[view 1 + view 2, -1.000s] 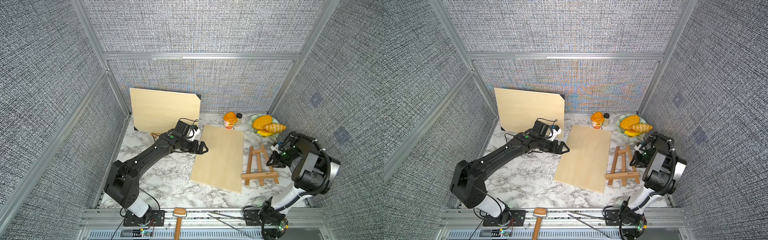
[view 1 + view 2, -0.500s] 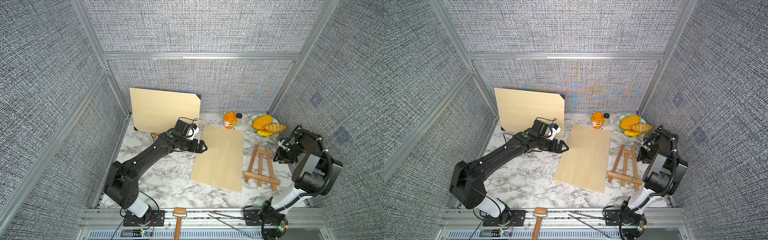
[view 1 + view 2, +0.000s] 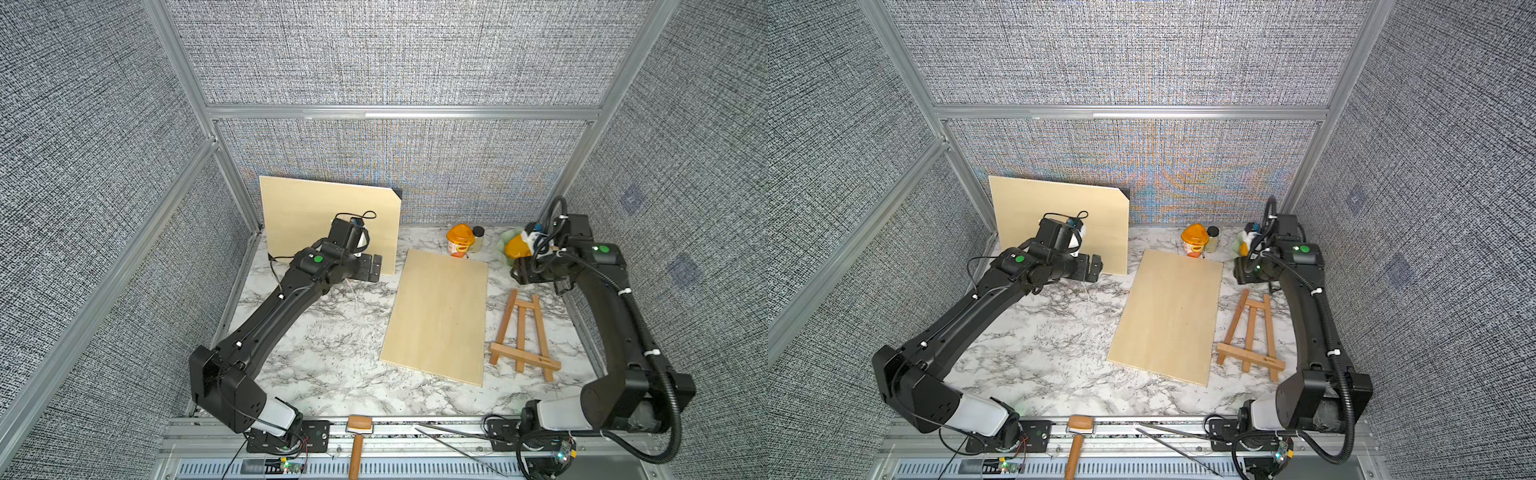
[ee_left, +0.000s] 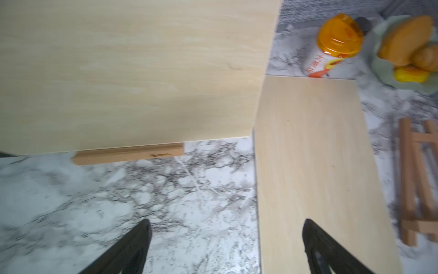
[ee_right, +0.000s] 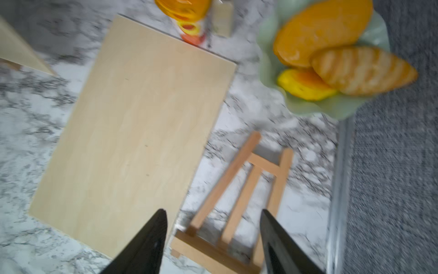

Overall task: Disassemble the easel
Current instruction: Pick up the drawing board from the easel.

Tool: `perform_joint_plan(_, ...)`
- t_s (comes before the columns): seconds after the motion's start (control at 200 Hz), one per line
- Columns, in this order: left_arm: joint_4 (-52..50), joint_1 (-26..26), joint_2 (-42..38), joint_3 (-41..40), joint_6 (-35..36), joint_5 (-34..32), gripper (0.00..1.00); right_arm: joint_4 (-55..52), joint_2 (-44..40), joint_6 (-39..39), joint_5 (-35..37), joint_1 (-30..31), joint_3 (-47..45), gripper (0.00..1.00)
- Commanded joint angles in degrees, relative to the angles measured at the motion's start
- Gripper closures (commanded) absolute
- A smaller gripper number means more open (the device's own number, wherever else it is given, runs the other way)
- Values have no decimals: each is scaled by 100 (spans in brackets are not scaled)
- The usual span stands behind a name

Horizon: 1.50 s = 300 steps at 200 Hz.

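Right fingers (image 5: 151,242) parted near the easel (image 5: 243,197) — pale wood, A-framed, lying flat.

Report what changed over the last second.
The right gripper opened, let go of the easel and pulled back toward the plate. The easel settled flat on the table, its base swinging slightly toward the front. The left gripper, open throughout, drew back from the flat board toward the leaning board. Both boards and the orange cup stayed put.
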Motion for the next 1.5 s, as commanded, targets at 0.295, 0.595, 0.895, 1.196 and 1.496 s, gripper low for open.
perform_joint_plan(0.295, 908, 1272, -949, -1691, -458, 214, 0, 4309, 1650, 1447, -966, 2345, 93, 20)
perform_joint_plan(0.595, 1924, 1512, -1449, -2550, -385, 1295, 2, 6655, 2985, 2580, -1782, 2274, 345, 18)
perform_joint_plan(0.895, 3017, 1536, -1822, -3093, -58, 1626, 6, 7804, 4189, 3157, -2855, 2235, 994, 18)
perform_joint_plan(1.196, 3157, 1538, -1905, -3353, 98, 1507, 7, 8141, 5181, 3441, -3473, 2190, 1972, 20)
perform_joint_plan(1.496, 3267, 1544, -1839, -3486, 40, 1379, 7, 9873, 5687, 4599, -4486, 1998, 2004, 37)
